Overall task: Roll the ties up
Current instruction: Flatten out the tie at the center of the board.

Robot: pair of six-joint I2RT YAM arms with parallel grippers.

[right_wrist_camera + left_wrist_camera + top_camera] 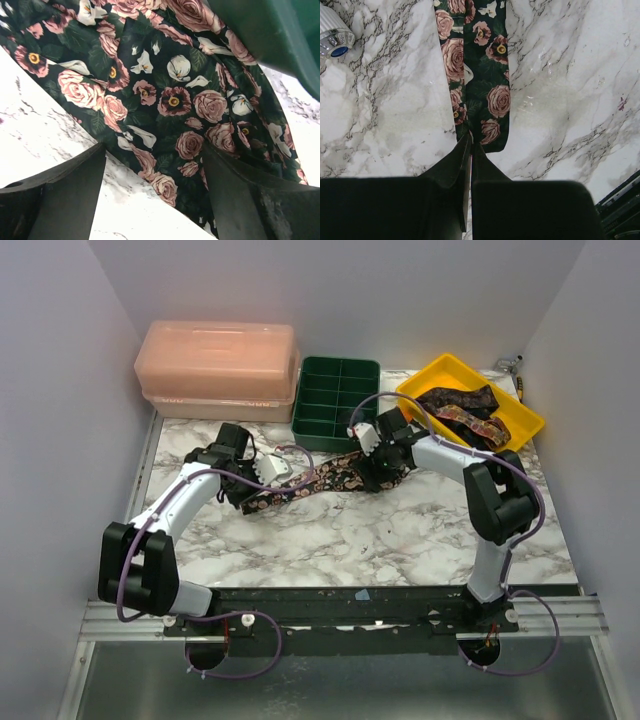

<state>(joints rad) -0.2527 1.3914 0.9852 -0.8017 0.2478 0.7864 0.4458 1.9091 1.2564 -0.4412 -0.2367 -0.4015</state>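
The dark floral fabric necktie (310, 480) lies unrolled just before the green plastic compartment tray (336, 361). The left gripper (471, 142) is clamped on its folded end. The right gripper (152, 150), jaws apart above the wide end beside the tray, probably must grasp it and pull the tie out straight.

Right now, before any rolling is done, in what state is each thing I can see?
floral tie: unrolled, folded double and partly bunched up on the table.
left gripper: shut, seemingly pinching the floral tie's folded end.
right gripper: open, one finger on either side of the wide end.
other ties: unrolled, heaped in the yellow tray.
pink box: lid on.
green tray: upright, open-topped.
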